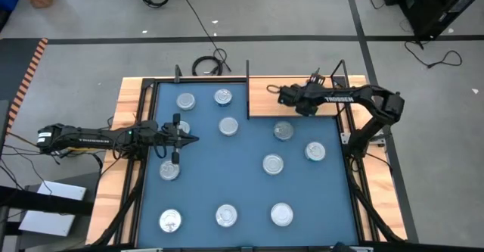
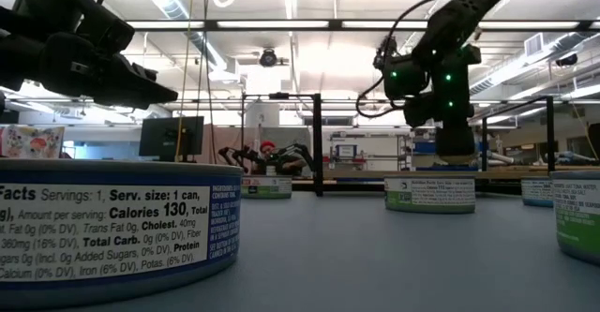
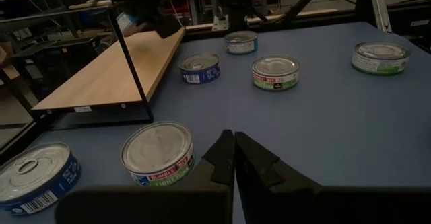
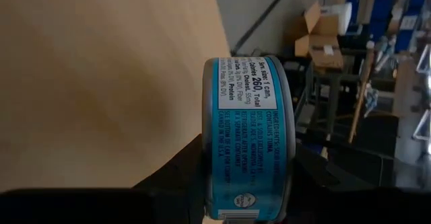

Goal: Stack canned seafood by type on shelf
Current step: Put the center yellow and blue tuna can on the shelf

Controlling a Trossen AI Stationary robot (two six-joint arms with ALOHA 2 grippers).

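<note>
Over the wooden shelf my right gripper clamps a blue-labelled tuna tin; next, lower it. Left gripper waits closed.

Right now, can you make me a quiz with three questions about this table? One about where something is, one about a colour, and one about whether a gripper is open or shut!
1. Where is the right gripper?
A. Over the wooden board
B. Over the middle of the blue mat
C. Over the floor

2. What colour is the label on the tin that the right gripper holds?
A. Red
B. Blue
C. Yellow

3. How is the left gripper?
A. Wide open
B. Shut on a tin
C. Shut and empty

Answers:
1 A: from above, the right gripper sits over the board at the table's far corner.
2 B: its wrist camera shows a blue label with white print.
3 C: its fingers meet with nothing between them.
</note>
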